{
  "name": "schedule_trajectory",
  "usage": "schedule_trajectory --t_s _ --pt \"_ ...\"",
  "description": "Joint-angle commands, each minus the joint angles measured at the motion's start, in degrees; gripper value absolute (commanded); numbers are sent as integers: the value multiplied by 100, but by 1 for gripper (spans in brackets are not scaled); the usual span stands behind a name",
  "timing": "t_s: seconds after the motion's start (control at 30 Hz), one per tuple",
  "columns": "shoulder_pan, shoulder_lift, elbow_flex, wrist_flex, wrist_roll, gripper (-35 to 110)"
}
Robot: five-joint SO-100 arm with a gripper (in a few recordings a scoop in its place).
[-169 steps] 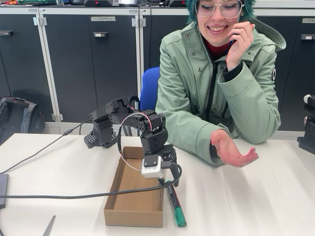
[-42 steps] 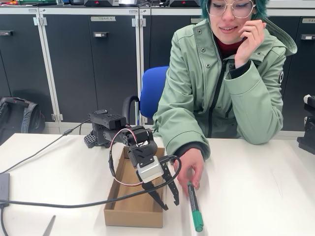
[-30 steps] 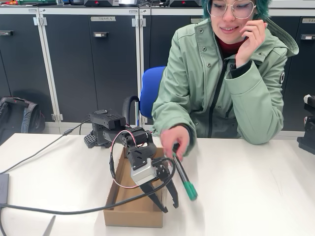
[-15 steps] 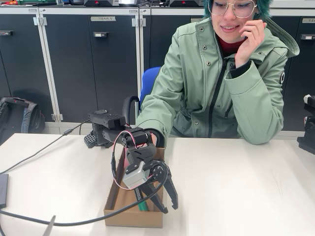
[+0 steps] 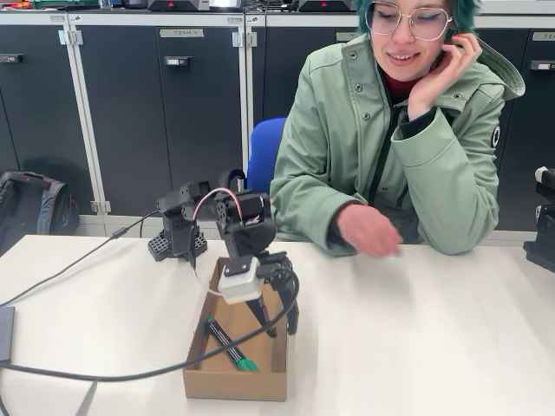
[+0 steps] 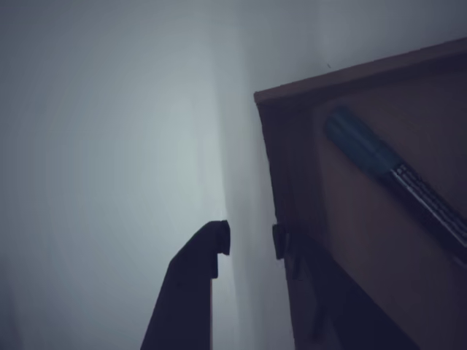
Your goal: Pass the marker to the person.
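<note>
Cardboard forms the shallow open box [image 5: 227, 381] at the front of the white table [image 5: 434, 347], and the marker [image 5: 230, 344] lies flat on its floor, slanting toward the near wall with its green cap at the nearer end; the low walls keep it from rolling off, yet they also hem it in on both sides. In the wrist view the same marker [image 6: 398, 180] runs diagonally across the brown floor with the cap nearest the box corner. The black gripper [image 5: 280, 328] hangs from the arm above the box's right wall, tips pointing down, fingers parted and holding nothing. The wrist view shows one fingertip [image 6: 211, 244] over the pale table outside the box while the other lies along the wall's edge, so the jaws seem to straddle the wall, not the marker, which sits apart from them, further inside. The person [image 5: 399, 139] sits behind the table in a sage-green jacket, one hand propped at the cheek, the other hand [image 5: 366, 230] blurred and hovering low over the table's far edge, close to the arm, drawing back from the box after reaching in. As I judge it, the handover has yet to begin: the gripper would need to shift inward across the box wall and line up across the barrel before closing, and that wall could catch a finger on the way down.
</note>
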Motion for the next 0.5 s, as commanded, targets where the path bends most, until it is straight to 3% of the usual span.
schedule_trajectory --t_s 0.0,0.27,0.47 --pt "-70 1239 932 141 149 13" --pt "97 1617 2171 1582 -167 12" --pt "123 1635 2997 800 -932 15"
